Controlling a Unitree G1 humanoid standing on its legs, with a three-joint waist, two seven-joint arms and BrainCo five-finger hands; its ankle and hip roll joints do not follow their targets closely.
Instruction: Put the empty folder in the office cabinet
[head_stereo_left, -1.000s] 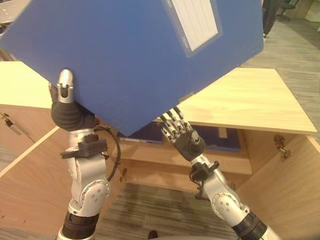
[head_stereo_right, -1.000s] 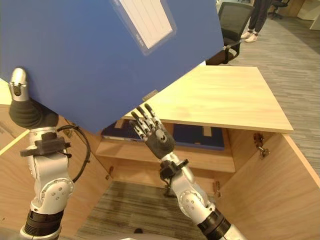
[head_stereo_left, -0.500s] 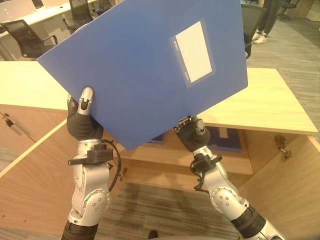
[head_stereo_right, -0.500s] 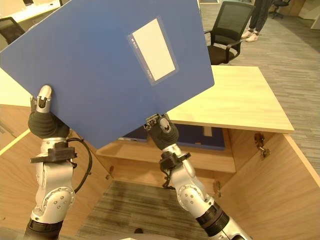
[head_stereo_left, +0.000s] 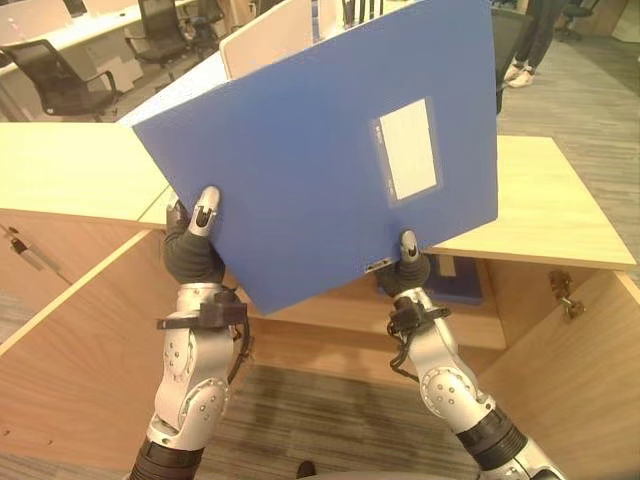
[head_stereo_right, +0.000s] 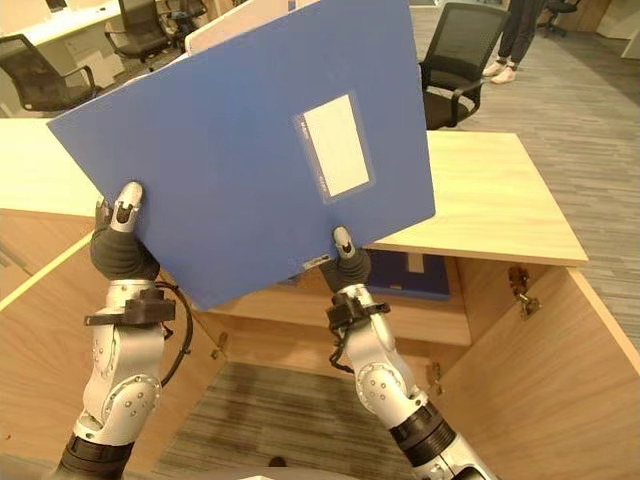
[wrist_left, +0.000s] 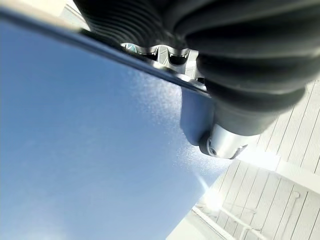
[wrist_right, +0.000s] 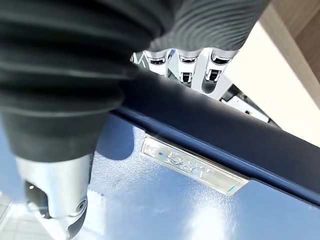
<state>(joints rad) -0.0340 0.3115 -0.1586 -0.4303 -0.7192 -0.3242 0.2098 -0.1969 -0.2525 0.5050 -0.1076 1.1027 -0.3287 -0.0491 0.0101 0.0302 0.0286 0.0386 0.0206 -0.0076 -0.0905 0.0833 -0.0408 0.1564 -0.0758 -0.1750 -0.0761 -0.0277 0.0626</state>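
Observation:
A large blue folder (head_stereo_left: 310, 160) with a white label (head_stereo_left: 408, 148) is held up in front of me, tilted, above the open wooden cabinet (head_stereo_left: 330, 320). My left hand (head_stereo_left: 192, 250) pinches its lower left edge, thumb on the front (wrist_left: 225, 140), fingers behind. My open right hand (head_stereo_left: 407, 268) is at the bottom edge near the spine, thumb (wrist_right: 55, 200) on the front and fingers (wrist_right: 185, 67) behind the folder (wrist_right: 200, 200).
The cabinet's doors (head_stereo_left: 70, 370) stand open at both sides. Blue folders (head_stereo_right: 405, 272) lie on its inner shelf. The light wooden top (head_stereo_left: 540, 200) stretches behind. Office chairs (head_stereo_right: 455, 60) and a person's legs (head_stereo_right: 515, 35) are farther back.
The folder has come down and away from me, turning more upright. My right hand, open below it a second ago, has reached its bottom edge, still open.

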